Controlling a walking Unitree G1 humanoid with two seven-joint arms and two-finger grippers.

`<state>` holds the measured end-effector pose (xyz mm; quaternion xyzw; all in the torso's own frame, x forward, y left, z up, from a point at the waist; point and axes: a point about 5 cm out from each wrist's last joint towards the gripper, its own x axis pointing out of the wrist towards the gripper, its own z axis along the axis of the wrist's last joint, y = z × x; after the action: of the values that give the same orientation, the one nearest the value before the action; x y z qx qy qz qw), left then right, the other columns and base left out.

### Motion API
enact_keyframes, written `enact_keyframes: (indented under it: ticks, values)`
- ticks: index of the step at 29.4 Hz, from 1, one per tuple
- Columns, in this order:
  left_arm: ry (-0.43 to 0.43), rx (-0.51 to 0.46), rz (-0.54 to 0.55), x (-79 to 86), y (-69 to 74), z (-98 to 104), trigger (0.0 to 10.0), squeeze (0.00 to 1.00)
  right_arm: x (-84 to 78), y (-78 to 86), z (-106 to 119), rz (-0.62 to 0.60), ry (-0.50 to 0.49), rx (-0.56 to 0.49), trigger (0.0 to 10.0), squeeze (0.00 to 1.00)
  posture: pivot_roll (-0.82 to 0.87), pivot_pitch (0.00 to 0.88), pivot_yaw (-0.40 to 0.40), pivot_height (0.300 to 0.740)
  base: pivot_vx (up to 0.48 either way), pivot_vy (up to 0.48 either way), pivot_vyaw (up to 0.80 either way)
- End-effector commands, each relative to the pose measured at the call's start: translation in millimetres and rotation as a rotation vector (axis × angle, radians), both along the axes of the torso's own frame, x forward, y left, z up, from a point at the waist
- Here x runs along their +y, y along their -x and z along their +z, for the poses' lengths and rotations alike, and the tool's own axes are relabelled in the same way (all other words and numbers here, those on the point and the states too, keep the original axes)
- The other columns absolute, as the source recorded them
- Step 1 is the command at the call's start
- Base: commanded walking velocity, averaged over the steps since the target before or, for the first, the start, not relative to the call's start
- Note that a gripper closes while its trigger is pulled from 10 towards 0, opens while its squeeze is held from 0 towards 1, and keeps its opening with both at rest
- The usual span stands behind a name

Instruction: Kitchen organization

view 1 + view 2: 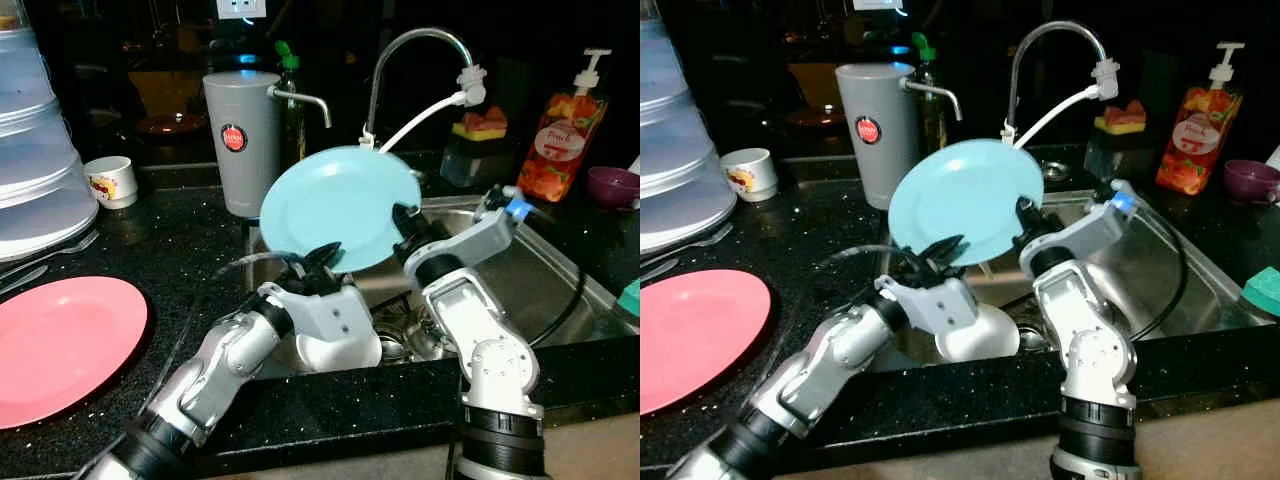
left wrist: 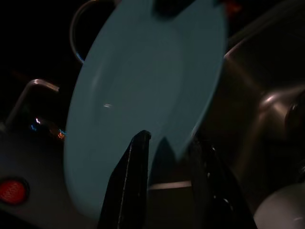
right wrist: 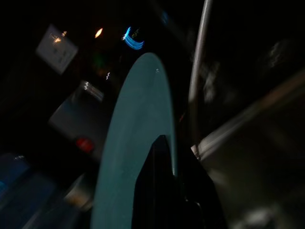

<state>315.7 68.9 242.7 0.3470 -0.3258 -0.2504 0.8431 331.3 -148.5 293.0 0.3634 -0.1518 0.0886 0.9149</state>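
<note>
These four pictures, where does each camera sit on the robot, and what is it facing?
Left eye view: on the head, looking forward and down at the sink; both silver arms show, each claw at the blue plate.
Right eye view: the head's other eye, same scene, with the pink plate on the counter.
Left wrist view: on the left wrist, looking along the left claw, its black fingers either side of the plate's rim.
Right wrist view: on the right wrist, looking along the right claw, shut on the plate, seen edge-on.
Shared: all four show the blue plate.
</note>
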Motion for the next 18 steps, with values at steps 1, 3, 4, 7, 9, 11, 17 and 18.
enact_keyframes:
  ticks: [1, 3, 4, 7, 9, 11, 17, 18]
  values:
    - [0.158, 0.128, -0.013, 23.9, -3.4, 24.5, 10.0, 0.0, -21.6, 2.3, -0.9, -0.156, 0.069, -0.011, 10.0, 0.0, 0.05, 0.095, -0.002, 0.74, 0.0, 0.0, 0.0]
    - [0.211, 0.198, 0.002, 32.9, -7.3, 28.3, 10.0, 0.0, -27.4, 2.2, -1.5, -0.205, 0.115, -0.005, 10.0, 0.0, 0.05, 0.095, -0.002, 0.74, 0.0, 0.0, 0.0]
    - [0.211, 0.198, 0.002, 32.9, -7.3, 28.3, 10.0, 0.0, -27.4, 2.2, -1.5, -0.205, 0.115, -0.005, 10.0, 0.0, 0.05, 0.095, -0.002, 0.74, 0.0, 0.0, 0.0]
    - [0.409, 0.357, 0.029, 60.3, -12.6, 39.0, 10.0, 0.0, -38.2, -0.2, -13.0, -0.319, 0.314, 0.057, 10.0, 0.0, 0.07, 0.101, -0.002, 0.74, 0.0, 0.0, 0.0]
    - [0.528, 0.385, 0.069, 79.5, -15.1, 48.7, 10.0, 0.0, -43.2, -2.9, -29.7, -0.357, 0.441, 0.145, 10.0, 0.0, 0.08, 0.105, -0.006, 0.74, 0.0, 0.0, 0.0]
    - [0.595, 0.39, 0.102, 91.5, -17.3, 54.4, 10.0, 0.0, -46.1, -4.4, -41.5, -0.368, 0.502, 0.209, 10.0, 0.0, 0.09, 0.108, -0.008, 0.74, 0.0, 0.0, 0.0]
    - [0.973, 0.434, 0.373, 171.2, -25.1, 74.7, 10.0, 0.0, -54.9, -9.2, -74.0, -0.373, 0.588, 0.305, 10.0, 0.0, 0.12, 0.108, -0.017, 0.74, 0.0, 0.0, 0.0]
    - [0.973, 0.434, 0.373, 171.2, -25.1, 74.7, 10.0, 0.0, -54.9, -9.2, -74.0, -0.373, 0.588, 0.305, 10.0, 0.0, 0.12, 0.108, -0.017, 0.74, 0.0, 0.0, 0.0]
